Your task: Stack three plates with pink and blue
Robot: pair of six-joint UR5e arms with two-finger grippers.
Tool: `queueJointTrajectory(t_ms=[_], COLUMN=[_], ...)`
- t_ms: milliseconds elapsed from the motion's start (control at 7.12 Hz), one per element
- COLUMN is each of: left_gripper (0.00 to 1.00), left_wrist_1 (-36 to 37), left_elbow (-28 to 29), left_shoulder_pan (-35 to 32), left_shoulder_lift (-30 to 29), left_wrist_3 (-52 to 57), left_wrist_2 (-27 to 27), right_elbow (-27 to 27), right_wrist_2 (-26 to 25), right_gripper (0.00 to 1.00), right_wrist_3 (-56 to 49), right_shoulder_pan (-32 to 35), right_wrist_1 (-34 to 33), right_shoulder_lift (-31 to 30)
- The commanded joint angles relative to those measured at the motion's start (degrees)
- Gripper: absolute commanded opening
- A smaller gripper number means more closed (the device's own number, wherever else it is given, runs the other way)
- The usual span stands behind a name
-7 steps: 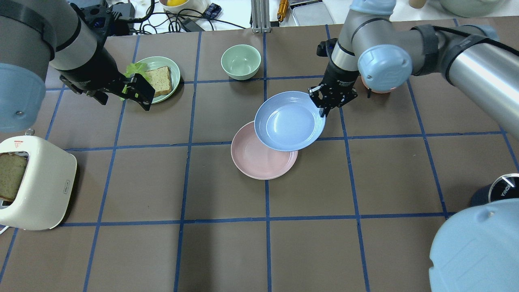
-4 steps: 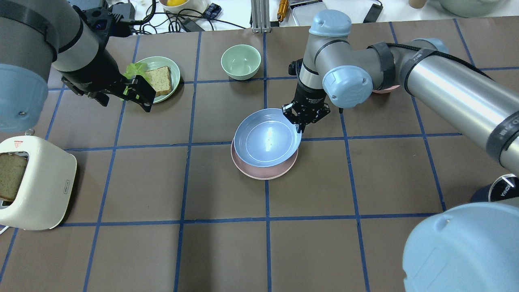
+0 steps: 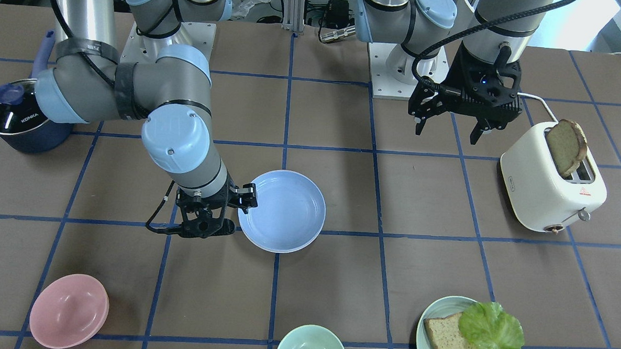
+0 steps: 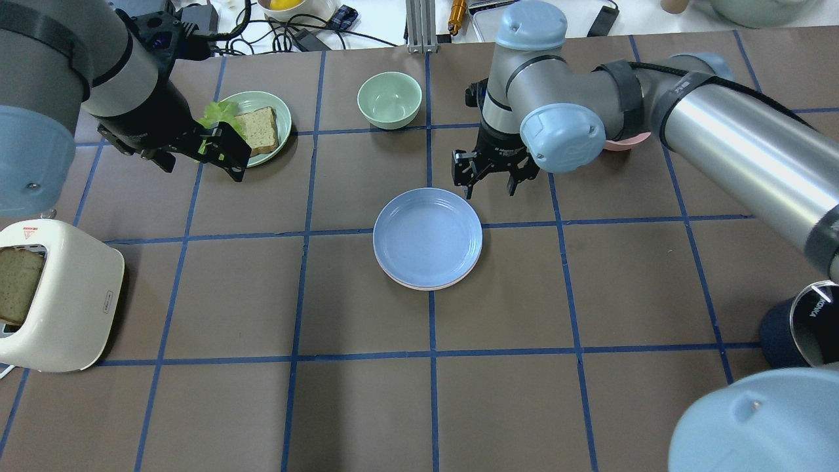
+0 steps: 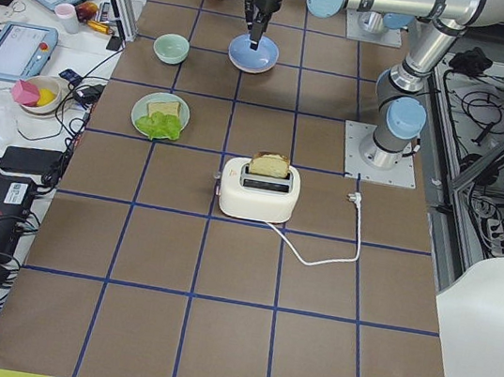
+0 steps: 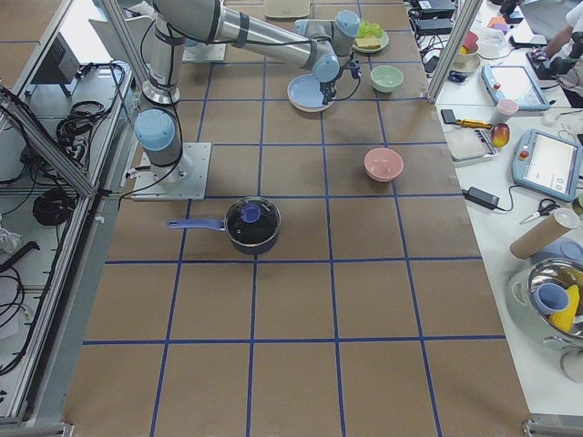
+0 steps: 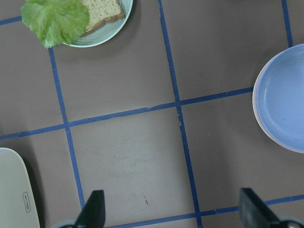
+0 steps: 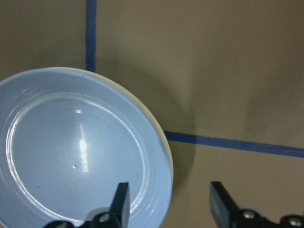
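Note:
The periwinkle blue plate (image 4: 427, 237) lies nested on the pale pink plate (image 4: 426, 287), of which only a thin rim shows at the near side. The stack sits at the table's middle and also shows in the front view (image 3: 282, 210) and the right wrist view (image 8: 80, 152). My right gripper (image 4: 489, 185) is open and empty, just beyond the stack's far right rim, with its fingertips (image 8: 121, 199) apart from it. My left gripper (image 4: 226, 154) is open and empty, hovering near the bread plate. No cream-white plate is in view.
A teal plate with bread and lettuce (image 4: 252, 124) and a green bowl (image 4: 389, 98) stand at the back. A pink bowl (image 3: 68, 311) sits behind my right arm. A white toaster (image 4: 56, 295) is at the left, a dark pot (image 3: 14, 114) at the right.
My right gripper carried the blue plate left and down onto the pink plate, let it go, opened and drew back a little. The left arm has not moved.

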Motion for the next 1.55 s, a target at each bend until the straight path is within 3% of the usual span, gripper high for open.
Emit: queueJointTrajectory(t_ms=[0,140,562,983,1405], left_gripper=[1.0,1.0,1.0,1.0,1.0], left_wrist_1=[0.0,0.1,-0.8,-2.2,-6.0], left_elbow=[0.0,0.2,0.5,2.1,4.5], left_shoulder_pan=[0.0,0.0,-0.2,-0.2,-0.2], left_shoulder_lift=[0.1,0.4,1.8,0.7,-0.2], left_wrist_3=[0.0,0.0,0.0,0.0,-0.1], left_wrist_2=[0.0,0.0,0.1,0.1,0.5], right_elbow=[-6.7,-10.8,-10.5,-2.8,-3.1], right_wrist_2=[-2.3,-2.4,-2.7,-2.8,-5.4], right_gripper=[1.0,1.0,1.0,1.0,1.0], right_wrist_3=[-0.2,-0.3,-4.3,-2.6,-2.8], right_shoulder_pan=[-3.0,-4.9,-10.1,-9.7,-9.7], right_wrist_1=[8.9,16.3,26.0,20.9,21.0], right_shoulder_lift=[-7.0,-9.9,-18.9,-23.7,-23.8])
